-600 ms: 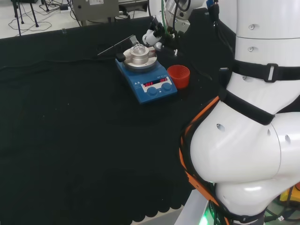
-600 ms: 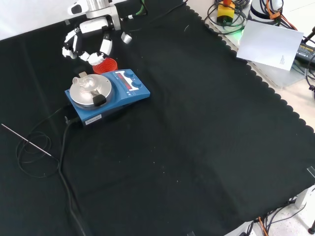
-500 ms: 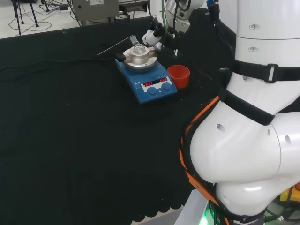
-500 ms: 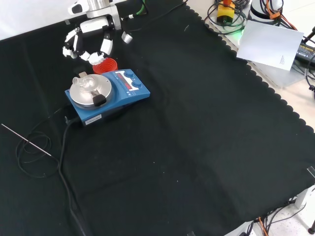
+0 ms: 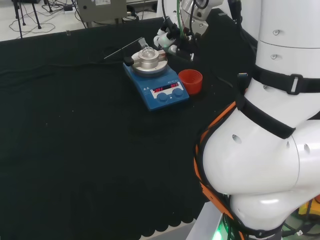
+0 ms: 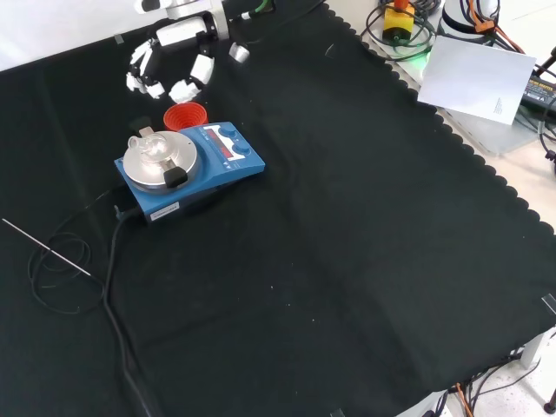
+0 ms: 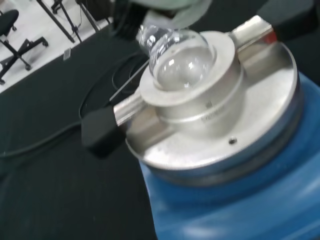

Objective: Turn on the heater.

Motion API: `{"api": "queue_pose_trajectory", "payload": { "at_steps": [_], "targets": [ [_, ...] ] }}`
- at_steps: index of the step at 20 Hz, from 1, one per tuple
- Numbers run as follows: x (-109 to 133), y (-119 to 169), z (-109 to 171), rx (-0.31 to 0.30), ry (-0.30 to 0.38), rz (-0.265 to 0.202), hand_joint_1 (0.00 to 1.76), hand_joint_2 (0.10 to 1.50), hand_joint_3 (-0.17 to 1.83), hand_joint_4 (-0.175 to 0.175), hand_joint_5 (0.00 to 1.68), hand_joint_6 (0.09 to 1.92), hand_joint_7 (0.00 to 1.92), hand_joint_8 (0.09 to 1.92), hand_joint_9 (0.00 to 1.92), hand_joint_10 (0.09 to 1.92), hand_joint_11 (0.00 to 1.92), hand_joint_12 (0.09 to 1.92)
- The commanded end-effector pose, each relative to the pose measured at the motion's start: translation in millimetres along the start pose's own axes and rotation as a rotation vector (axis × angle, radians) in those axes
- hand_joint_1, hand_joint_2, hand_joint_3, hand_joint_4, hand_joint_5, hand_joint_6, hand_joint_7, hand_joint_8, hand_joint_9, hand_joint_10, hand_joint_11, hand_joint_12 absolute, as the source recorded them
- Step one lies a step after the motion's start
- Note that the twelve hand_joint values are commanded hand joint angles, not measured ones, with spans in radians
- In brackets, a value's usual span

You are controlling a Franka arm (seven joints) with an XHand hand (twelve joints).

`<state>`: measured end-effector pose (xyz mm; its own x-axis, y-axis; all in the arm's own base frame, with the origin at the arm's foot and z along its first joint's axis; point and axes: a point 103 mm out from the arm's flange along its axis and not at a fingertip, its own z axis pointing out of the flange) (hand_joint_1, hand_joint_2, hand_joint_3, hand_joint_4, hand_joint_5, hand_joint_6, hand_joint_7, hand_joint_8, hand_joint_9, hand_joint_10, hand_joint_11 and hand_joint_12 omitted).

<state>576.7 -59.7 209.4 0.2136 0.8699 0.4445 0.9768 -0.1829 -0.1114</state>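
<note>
The counter (image 6: 365,261), covered in black cloth with a scalloped edge, carries the blue heater (image 6: 187,169) near its far left corner in the front view, well clear of the near and right edges. The heater is a flat rectangular blue unit with a round, brushed metal block (image 7: 220,115) on top and two blue knobs (image 5: 170,94) under a lit red display on its sloped front panel. Seated in the metal block is a clear round-bottomed glass flask (image 7: 180,57); its contents cannot be made out. A black power cable (image 6: 113,287) leaves the heater's rear and runs toward the near edge, where it is cut off. A red ribbed cup-shaped ring (image 6: 184,115) stands just beside the heater on the far side. The hand (image 6: 174,61) hangs above the counter's far edge, apart from the heater, its fingers (image 6: 201,69) partly curled and holding nothing.
</note>
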Motion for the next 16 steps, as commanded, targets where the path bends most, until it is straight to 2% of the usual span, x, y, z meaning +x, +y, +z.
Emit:
{"api": "queue_pose_trajectory", "payload": {
  "at_steps": [1,6,9,11,14,16],
  "targets": [
    [-2,-44,-2,0.124,-0.086,-0.013,1.01,0.64,0.83,-0.069,0.59,0.87,0.48,0.73,0.59,0.73,0.25,1.39],
    [2,-74,1,0.191,-0.156,-0.010,1.02,0.62,0.86,-0.062,0.46,0.81,0.66,0.72,0.75,0.68,0.28,1.38],
    [-3,-89,0,0.229,-0.169,-0.001,1.04,0.63,0.86,-0.066,0.43,0.77,0.91,0.72,0.98,0.62,0.46,1.33],
    [-4,-98,3,0.258,-0.199,0.003,1.07,0.65,0.84,-0.077,0.44,0.75,1.10,0.74,1.16,0.62,0.71,1.25],
    [-5,-107,8,0.327,-0.251,0.024,1.17,0.70,0.80,-0.129,0.48,0.76,1.36,0.83,1.47,0.75,1.33,1.04],
    [-6,-111,11,0.371,-0.284,0.037,1.22,0.74,0.78,-0.147,0.49,0.77,1.49,0.91,1.62,0.89,1.53,1.06]
  ]
}}
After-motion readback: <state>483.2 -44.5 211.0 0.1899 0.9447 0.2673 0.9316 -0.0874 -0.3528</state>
